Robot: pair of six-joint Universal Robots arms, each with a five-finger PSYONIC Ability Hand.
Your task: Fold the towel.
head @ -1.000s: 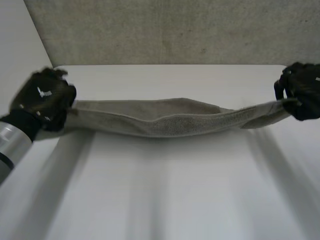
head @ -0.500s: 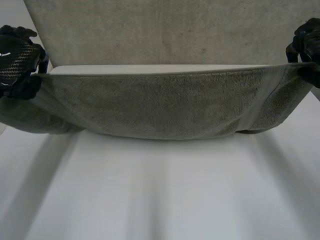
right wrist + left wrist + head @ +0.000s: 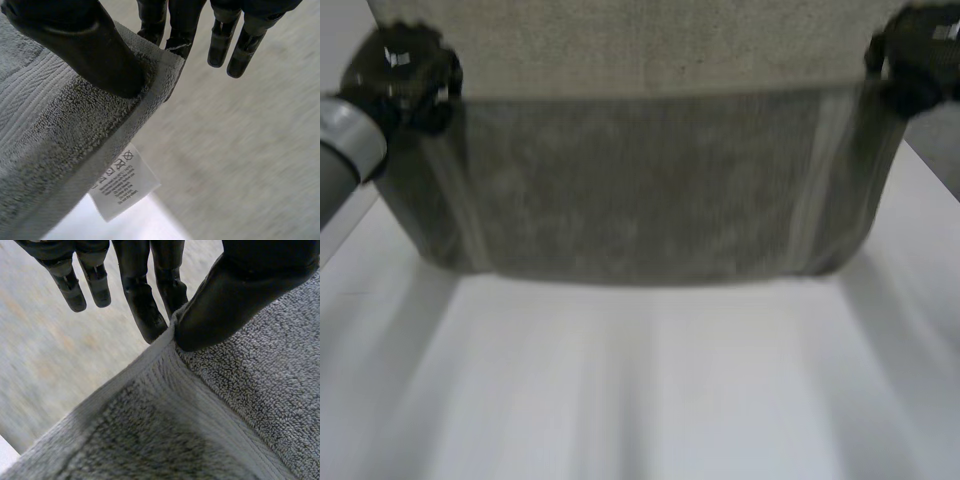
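A grey-green towel (image 3: 650, 185) hangs stretched between my two hands, high above the white table (image 3: 650, 380). My left hand (image 3: 405, 75) pinches its upper left corner; in the left wrist view the thumb (image 3: 235, 300) presses the towel's hem (image 3: 165, 370) against the fingers behind it. My right hand (image 3: 915, 60) holds the upper right corner. There the thumb (image 3: 85, 45) clamps the towel's edge (image 3: 125, 130) against the fingers, and a white care label (image 3: 122, 182) dangles below the corner. The towel's lower edge sags just above the table.
A beige wall panel (image 3: 650, 40) stands behind the table's far edge. The table's near half lies bare below the hanging towel.
Both hands have risen and lifted the towel. It was a low, bunched band near the table and now hangs spread wide as a sheet.
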